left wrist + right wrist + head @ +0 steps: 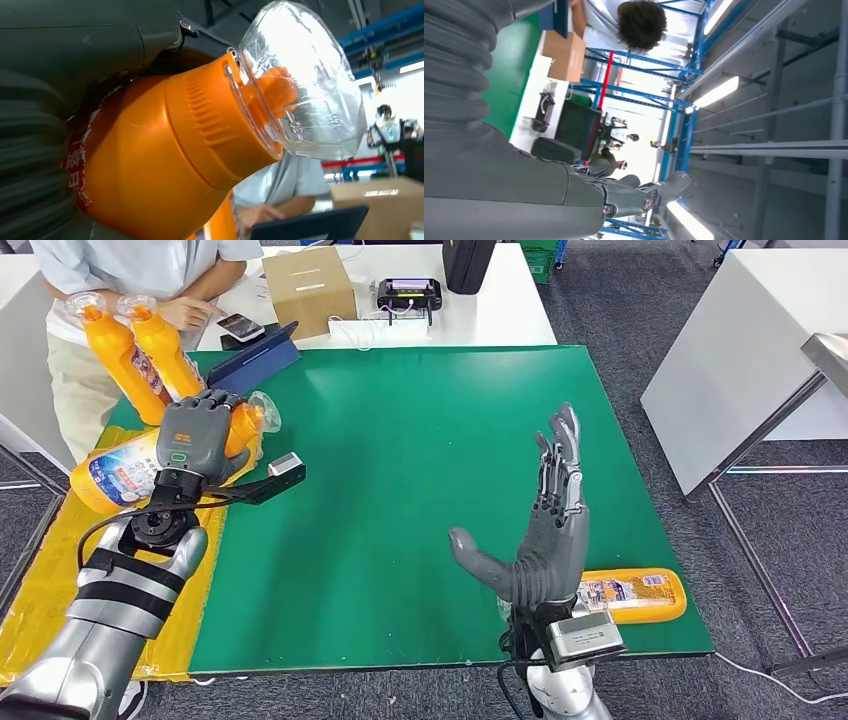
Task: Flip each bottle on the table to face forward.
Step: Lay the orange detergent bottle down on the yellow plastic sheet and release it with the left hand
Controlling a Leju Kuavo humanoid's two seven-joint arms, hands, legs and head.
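Note:
My left hand (195,435) grips an orange bottle (120,472) with a clear cap, held tilted over the table's left edge; up close the bottle (165,160) sits against my palm and its clear cap (305,85) sticks out past my hand. Two more orange bottles (140,350) stand upright at the far left corner. Another orange bottle (630,595) lies on its side near the front right edge, partly behind my right hand (545,530). That hand is raised above the green mat, fingers straight and apart, holding nothing; its fingers (644,192) point up toward the ceiling.
A person (130,280) stands at the far left with a hand beside the upright bottles. A blue tablet (255,358) stands on the green mat's far left edge; a cardboard box (308,288) and a black device (408,292) lie beyond the green mat (420,440). Yellow sheeting (50,580) lies along the left.

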